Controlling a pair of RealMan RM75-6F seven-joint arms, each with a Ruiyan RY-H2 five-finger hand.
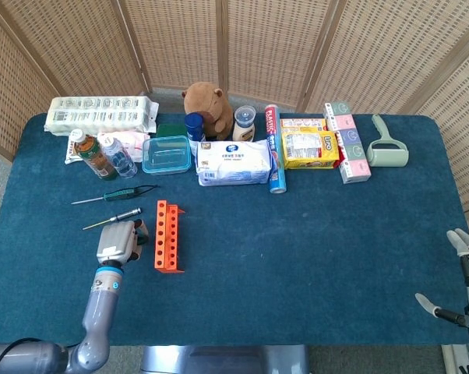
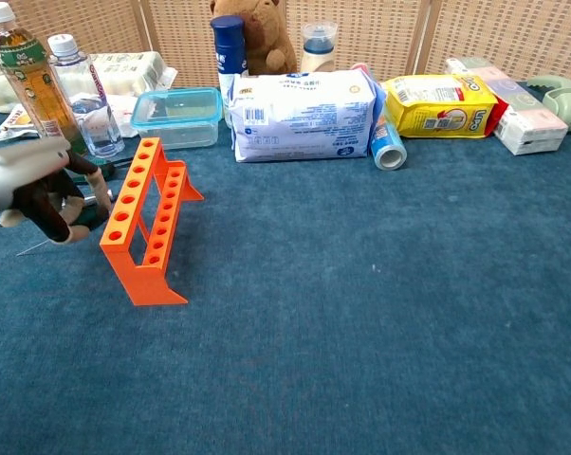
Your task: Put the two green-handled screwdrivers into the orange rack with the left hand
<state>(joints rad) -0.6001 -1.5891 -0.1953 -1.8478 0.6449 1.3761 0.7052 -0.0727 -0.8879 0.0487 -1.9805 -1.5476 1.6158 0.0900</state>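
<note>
The orange rack (image 1: 167,234) stood upright on the blue table (image 1: 297,249), its row of holes facing up. The left hand (image 1: 117,242) lay just left of the rack, its fingers (image 2: 65,194) curled inward; in the chest view a thin metal shaft (image 2: 34,245) projected from beneath the hand, but whether the fingers actually grasped a tool could not be told. One silver-and-black-handled screwdriver (image 1: 114,219) lay flat on the table just behind the left hand and left of the rack's far end, its tip pointing away from the rack. A green-handled screwdriver (image 1: 114,195) lay farther behind the rack, roughly parallel to the first. Two drink bottles (image 1: 102,155) and a clear lidded box (image 1: 167,154) stood beyond it. The right hand (image 1: 462,279) rested far to the right of the rack, at the table's edge, its fingers (image 1: 457,238) spread apart and grasping nothing.
</note>
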